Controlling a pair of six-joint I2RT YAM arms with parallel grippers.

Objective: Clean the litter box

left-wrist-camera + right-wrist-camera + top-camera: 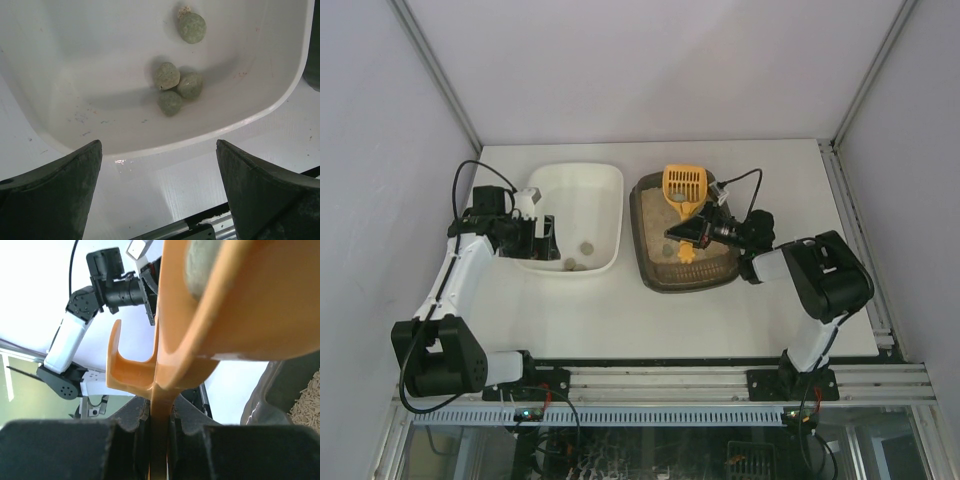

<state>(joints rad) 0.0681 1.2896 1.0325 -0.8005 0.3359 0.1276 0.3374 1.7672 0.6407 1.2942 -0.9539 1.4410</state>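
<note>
The left arm reached forward, jaws wide apart and empty; the right arm bent leftward, jaws clamped on the scoop.

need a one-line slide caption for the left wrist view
Left gripper, fingers open, looking into the white tray, which holds four grey-green clumps.

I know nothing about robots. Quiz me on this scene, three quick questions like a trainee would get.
1. True or false: the jaws of the right arm are shut on the yellow slotted plastic scoop.
2. How many round grey-green clumps lie in the white rectangular plastic tray?
3. The scoop is above: A) the white tray; B) the dark brown plastic litter box; C) neither.
Key: 1 true; 2 four; 3 B.
</note>
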